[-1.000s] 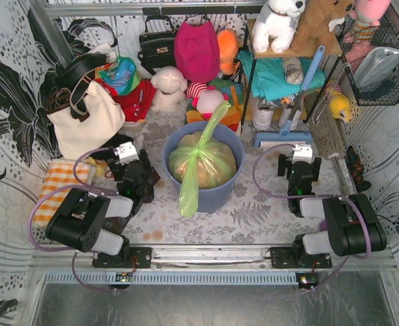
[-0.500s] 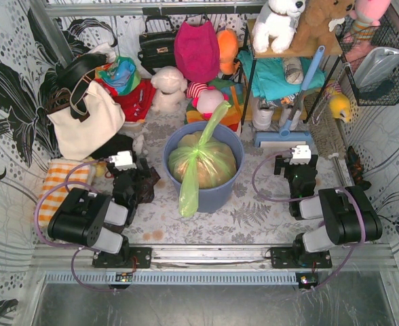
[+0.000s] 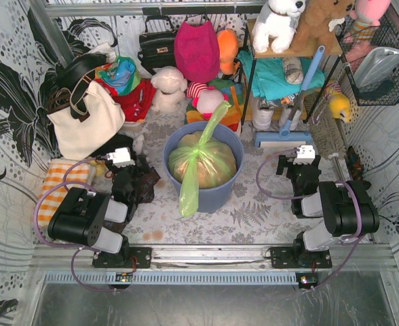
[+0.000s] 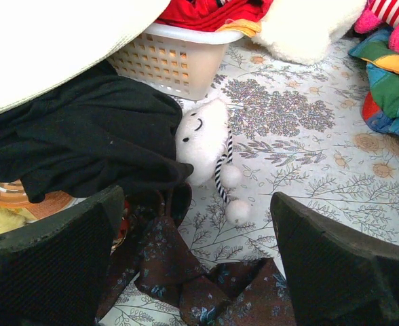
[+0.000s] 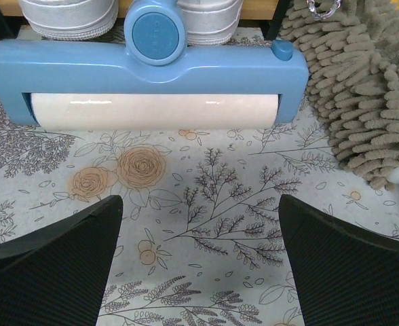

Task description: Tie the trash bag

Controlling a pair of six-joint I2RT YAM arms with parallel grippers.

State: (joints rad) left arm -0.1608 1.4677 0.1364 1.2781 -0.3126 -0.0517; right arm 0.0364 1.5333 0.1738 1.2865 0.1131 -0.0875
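The trash bag [image 3: 201, 163], lime-green with orange-brown paper showing through, sits in the round blue bin [image 3: 216, 195] at the table's middle. Its neck is gathered into a bunch. One green tail stands up toward the back, and another hangs over the bin's front rim. My left gripper [image 3: 130, 171] is left of the bin, apart from it and open; in the left wrist view its empty fingers [image 4: 57, 265] stand over a brown patterned cloth [image 4: 186, 272]. My right gripper [image 3: 300, 163] is right of the bin, open above bare tablecloth [image 5: 199, 265]. Neither wrist view shows the bag.
A white tote bag [image 3: 84, 122], a white basket [image 4: 172, 58], a black cloth [image 4: 84, 142] and a small white plush [image 4: 203, 139] crowd the left. A blue roller head [image 5: 152, 68] and a grey chenille mop [image 5: 362, 88] lie ahead of the right gripper. Toys and bags line the back.
Both arms have shifted a little. The left wrist has slid slightly left and nearer. The bag and bin have not moved, and both grippers stay open.
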